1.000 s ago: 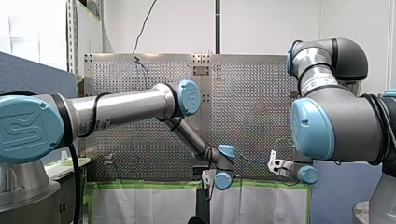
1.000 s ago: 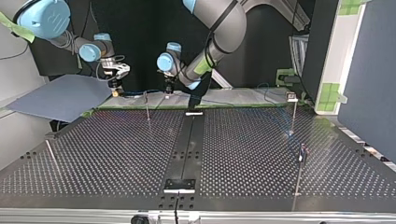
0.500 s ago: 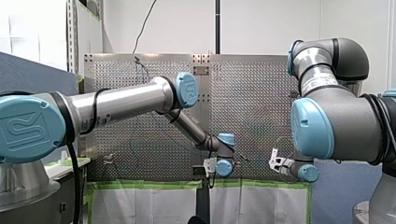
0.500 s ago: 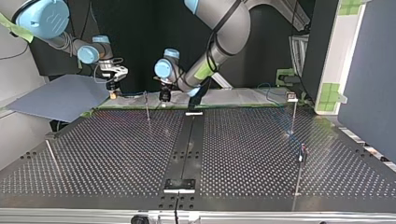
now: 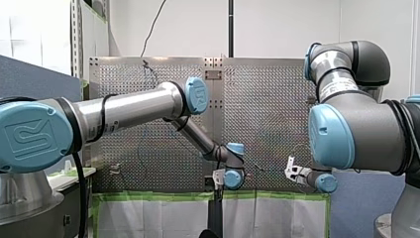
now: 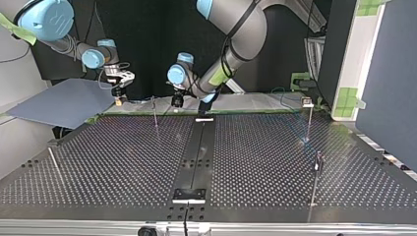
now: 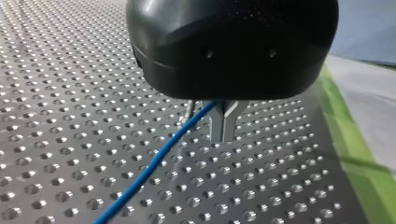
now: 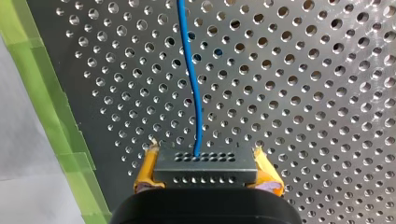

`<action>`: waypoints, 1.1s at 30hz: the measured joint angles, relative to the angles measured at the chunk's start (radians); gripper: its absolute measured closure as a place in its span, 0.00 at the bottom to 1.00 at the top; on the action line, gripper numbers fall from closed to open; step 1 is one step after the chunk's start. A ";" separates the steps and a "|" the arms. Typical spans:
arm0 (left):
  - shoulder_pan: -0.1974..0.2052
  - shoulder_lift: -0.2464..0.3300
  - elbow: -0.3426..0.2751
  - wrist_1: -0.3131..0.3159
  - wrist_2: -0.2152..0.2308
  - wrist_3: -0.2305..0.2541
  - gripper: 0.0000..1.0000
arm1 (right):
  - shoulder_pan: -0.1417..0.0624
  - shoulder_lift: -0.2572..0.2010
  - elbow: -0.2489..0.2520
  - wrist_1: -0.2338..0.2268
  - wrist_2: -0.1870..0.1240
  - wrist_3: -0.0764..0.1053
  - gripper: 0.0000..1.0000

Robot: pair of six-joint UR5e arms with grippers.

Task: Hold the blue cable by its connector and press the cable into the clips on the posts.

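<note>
My left arm reaches in from the left of the front view, bends at the elbow and drops its wrist low at the middle of the counter. The left claw points down just above the holes. Its metal fingers are drawn together at the tips. The blue cable comes out right beside them, so the claw seems to be pinching the cable. From there the cable slopes away over the counter.

My right arm folds back on itself at the right of the front view, with its wrist held low. The right claw is closed on the connector, a dark block with rows of small holes. One of the yellow pads presses on each end of the block. The cable leaves the middle of the block and runs straight ahead of the claw.

In the top view both claws hang at the far edge of the counter. The right claw is at the left and the left claw is nearer the middle. A thin post stands between them. Two more posts stand at the right, and the farther one carries a clip. A fourth post leans at the near left.

Green tape lines the counter's edge. A grey board lies off its far left corner. A white wall stands behind the counter in the front view.
</note>
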 joint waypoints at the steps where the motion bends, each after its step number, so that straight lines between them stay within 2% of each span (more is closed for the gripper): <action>1: 0.000 0.000 -0.004 0.001 0.002 -0.001 1.00 | 0.000 0.000 0.000 -0.001 0.002 0.000 1.00; 12: 0.008 0.000 -0.001 0.002 0.014 -0.018 1.00 | -0.002 0.009 -0.011 0.001 0.017 0.013 1.00; 18: 0.017 0.000 0.001 0.002 0.005 -0.018 1.00 | -0.001 0.035 -0.046 0.030 0.033 0.011 1.00; 28: 0.041 0.000 0.012 0.002 0.010 -0.018 1.00 | 0.002 0.040 -0.094 0.059 0.037 0.011 1.00; 33: 0.049 0.000 0.019 0.001 0.017 -0.018 1.00 | -0.002 0.040 -0.116 0.065 0.057 0.028 1.00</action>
